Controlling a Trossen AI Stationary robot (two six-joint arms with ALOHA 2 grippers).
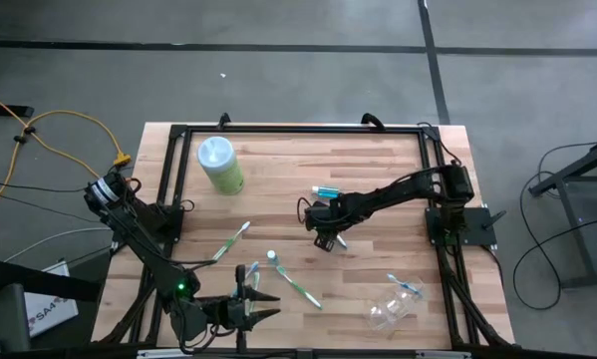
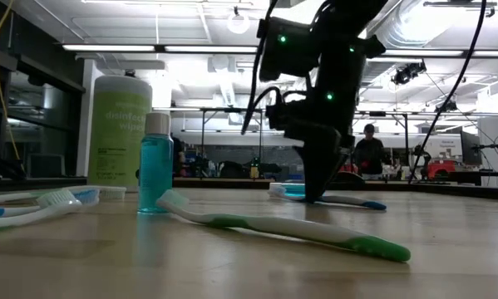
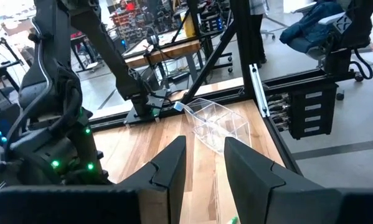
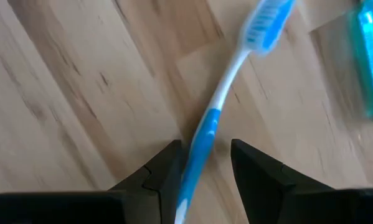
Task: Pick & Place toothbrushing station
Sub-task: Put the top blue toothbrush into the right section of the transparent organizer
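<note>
The right gripper (image 1: 330, 234) is reaching down near the middle of the table (image 1: 308, 160), its two dark fingers (image 4: 164, 171) standing apart on either side of a blue toothbrush (image 4: 220, 115). In the right wrist view the blue handle is running between the fingers and out ahead of them, and the white neck is leading on to a blue-bristled head at the far end. Whether the fingers are pressing on the handle or only straddling it cannot be told. The small blue tube (image 1: 325, 190) is lying on its side just beyond this gripper, its long axis running across the table.

In the low view a green and white toothbrush (image 2: 282, 226) is lying flat in the foreground, head pointing toward a small bottle of blue liquid (image 2: 155, 164) standing upright with a white cap. Behind the bottle the pale-green canister (image 2: 120, 133) is standing upright, its label reading "disinfecting wipes" as far as can be made out.

From above, another toothbrush (image 1: 232, 241) is lying diagonally left of centre. The clear plastic cup (image 1: 392, 309) is lying near the front right corner with a blue and white brush (image 1: 405, 286) at its far side.

The left gripper (image 1: 246, 311) is waiting at the table's front edge, fingers parted and holding nothing
</note>
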